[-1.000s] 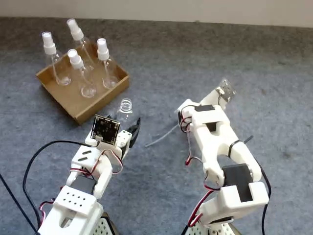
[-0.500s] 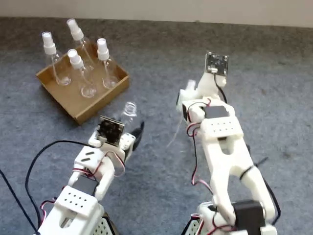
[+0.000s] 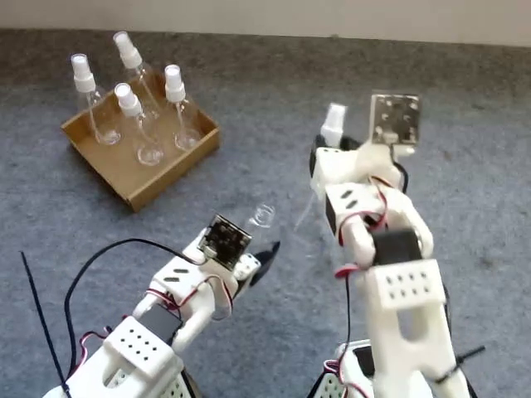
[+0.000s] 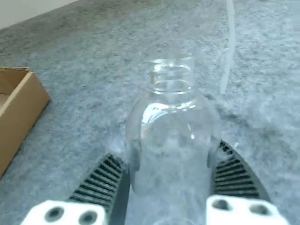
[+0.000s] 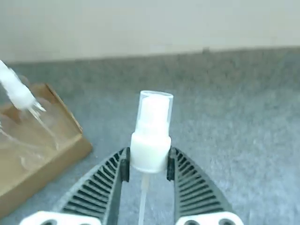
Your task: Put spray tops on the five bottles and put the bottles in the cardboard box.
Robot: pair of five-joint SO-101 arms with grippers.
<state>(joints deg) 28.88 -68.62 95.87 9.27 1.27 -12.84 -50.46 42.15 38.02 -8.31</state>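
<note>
Now the left gripper (image 4: 171,161) holds the uncapped bottle (image 4: 171,126) between its fingers (image 4: 105,178), the right gripper (image 5: 148,157) pinches a spray top (image 5: 152,129) likewise, and four capped bottles (image 3: 137,124) stand in the cardboard box (image 3: 176,172).

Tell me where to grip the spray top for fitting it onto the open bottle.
Grip the spray top on its wide white collar, closing on it from two opposite sides, as the right gripper holds it. The collar is its stoutest part, and this leaves the thin tube free to enter the open neck of the bottle in the left gripper.
</note>
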